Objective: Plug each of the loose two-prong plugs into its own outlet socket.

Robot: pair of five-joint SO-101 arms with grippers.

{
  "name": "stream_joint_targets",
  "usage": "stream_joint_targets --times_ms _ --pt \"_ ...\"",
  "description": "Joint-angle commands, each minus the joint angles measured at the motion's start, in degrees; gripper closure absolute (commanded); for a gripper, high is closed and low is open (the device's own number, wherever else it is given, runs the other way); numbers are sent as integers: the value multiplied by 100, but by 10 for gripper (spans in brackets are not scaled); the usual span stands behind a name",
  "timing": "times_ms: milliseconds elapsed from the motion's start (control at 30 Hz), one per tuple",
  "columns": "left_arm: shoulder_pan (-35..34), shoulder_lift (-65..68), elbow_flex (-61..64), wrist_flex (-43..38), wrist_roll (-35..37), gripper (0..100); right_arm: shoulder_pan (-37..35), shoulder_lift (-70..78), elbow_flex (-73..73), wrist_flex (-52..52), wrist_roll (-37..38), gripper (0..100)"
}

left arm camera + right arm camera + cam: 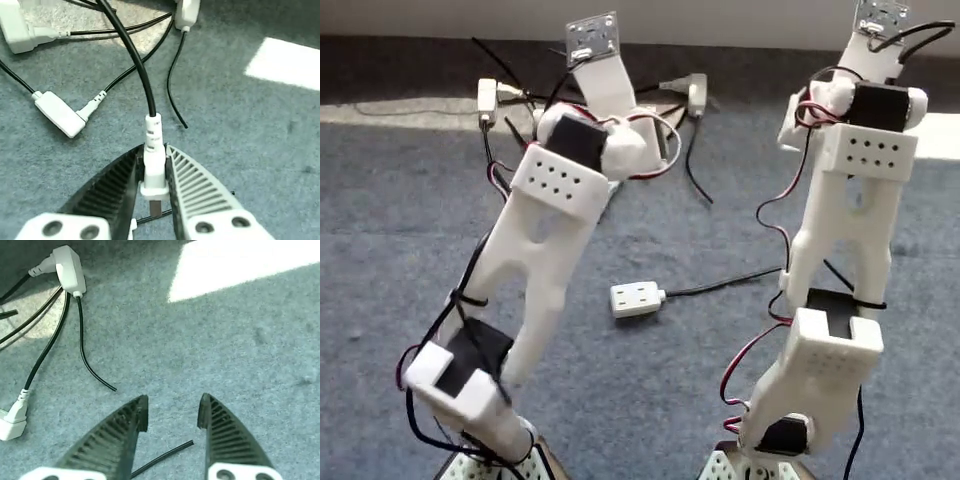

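Left wrist view: a plug (154,176), judged light and rigid, is clamped by its body in the left gripper (154,149) above carpet (260,150); tugging from its cord (135,55) is expected. Right gripper (172,412) is spread, empty.

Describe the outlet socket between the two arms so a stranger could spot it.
On the grey carpet, look between the two white arms. The outlet socket lies there alone, its black cord running off sideways; the other white blocks sit far back among tangled cords.
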Motion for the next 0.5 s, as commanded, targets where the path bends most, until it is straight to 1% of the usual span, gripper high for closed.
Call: stream_joint_targets --times_ms 0,67,133,200,233,300,400,433,467 --pt "163 -1657 505 -114 44 995 22 -356 -171 215 53 829" --pt "163 -2457 1015 -158 70 995 13 -356 -171 215 35 829" --pt "171 -3292 1613 -369 97 995 -4 -365 -171 224 26 829" --pt "171 -4163 2422 -818 431 995 -66 -382 -171 224 26 830" --pt "163 -4620 2941 -1196 651 995 -110 -453 -136 224 26 835" --pt "163 -5525 4180 -2286 835 995 -268 -655 -110 224 26 875" --pt "163 -6730 6114 -4316 844 995 -505 -1095 189 224 53 968" --pt "163 -7064 6703 -5011 844 995 -602 -1235 295 224 53 991" --pt "163 -7371 7222 -5644 844 995 -690 -1385 418 215 62 992"
